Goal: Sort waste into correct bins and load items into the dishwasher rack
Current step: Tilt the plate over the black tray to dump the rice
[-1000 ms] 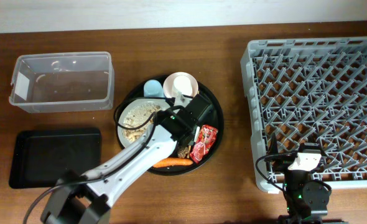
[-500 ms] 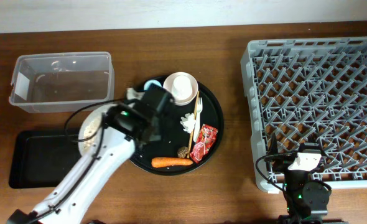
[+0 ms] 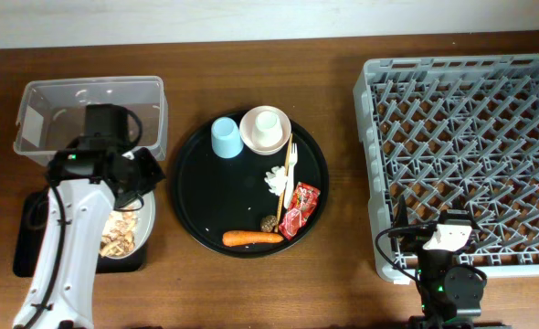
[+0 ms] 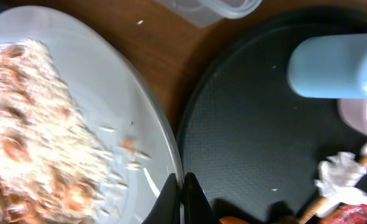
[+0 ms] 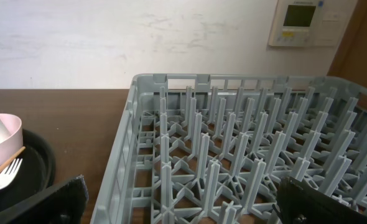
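Observation:
My left gripper (image 3: pixel 149 183) is shut on the right rim of the pale grey plate (image 3: pixel 128 233), holding it over the shallow black rectangular tray (image 3: pixel 32 239). Beige food scraps (image 4: pixel 28 137) lie piled on the plate (image 4: pixel 109 106), and the closed fingertips of the left gripper (image 4: pixel 182 196) pinch its edge. The clear tub (image 3: pixel 91 119) stands just behind. My right gripper (image 5: pixel 190 205) is open and holds nothing at the near edge of the grey dishwasher rack (image 3: pixel 466 164).
The round black tray (image 3: pixel 201 196) holds a light blue cup (image 3: pixel 226 137), a pink bowl (image 3: pixel 251 139) with a white cup (image 3: pixel 267 122) in it, a white napkin (image 3: pixel 275 180), chopsticks (image 3: pixel 288 183), a red wrapper (image 3: pixel 299 208), a brown lump (image 3: pixel 269 222) and a carrot (image 3: pixel 251 238).
My left arm has carried the plate from the round tray leftward to above the black rectangular tray. The right arm has stayed still.

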{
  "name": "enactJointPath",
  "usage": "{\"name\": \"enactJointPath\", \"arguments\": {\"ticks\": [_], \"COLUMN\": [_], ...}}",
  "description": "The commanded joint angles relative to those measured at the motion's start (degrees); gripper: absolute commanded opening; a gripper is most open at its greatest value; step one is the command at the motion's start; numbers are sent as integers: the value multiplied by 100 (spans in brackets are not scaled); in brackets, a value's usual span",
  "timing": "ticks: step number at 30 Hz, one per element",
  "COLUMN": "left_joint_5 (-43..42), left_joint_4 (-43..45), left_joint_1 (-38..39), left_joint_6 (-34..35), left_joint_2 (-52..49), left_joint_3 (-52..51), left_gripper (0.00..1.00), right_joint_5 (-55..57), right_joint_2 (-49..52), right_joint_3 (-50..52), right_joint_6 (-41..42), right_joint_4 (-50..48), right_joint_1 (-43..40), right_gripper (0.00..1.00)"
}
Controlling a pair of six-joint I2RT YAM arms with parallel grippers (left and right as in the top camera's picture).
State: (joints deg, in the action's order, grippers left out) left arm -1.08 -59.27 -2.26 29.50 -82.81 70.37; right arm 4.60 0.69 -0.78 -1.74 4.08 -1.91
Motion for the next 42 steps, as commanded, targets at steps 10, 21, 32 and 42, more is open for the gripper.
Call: {"name": "enactJointPath", "arguments": {"ticks": [10, 21, 32, 42], "left_joint_5": [-1950, -3585, -5348, -6083], "left_joint_4": [1113, 1062, 789, 302], "left_joint_1": [-1423, -2575, -3722, -4859], "left_joint_6": [-841, -1473, -2031, -2645], "left_joint_2": [131, 131, 164, 157], "left_joint_3": [-710, -713, -713, -713], "left_gripper": [1, 1, 1, 1], "right_joint_5": [-9, -11, -11, -11], "right_joint_2": [-33, -33, -33, -33], "right_joint_3": [46, 46, 46, 46], "right_joint_6": [-17, -17, -17, -17], "right_joint_4": [20, 20, 20, 20], "right_joint_1": [-37, -37, -37, -37], "right_gripper": [99, 99, 99, 99]}}
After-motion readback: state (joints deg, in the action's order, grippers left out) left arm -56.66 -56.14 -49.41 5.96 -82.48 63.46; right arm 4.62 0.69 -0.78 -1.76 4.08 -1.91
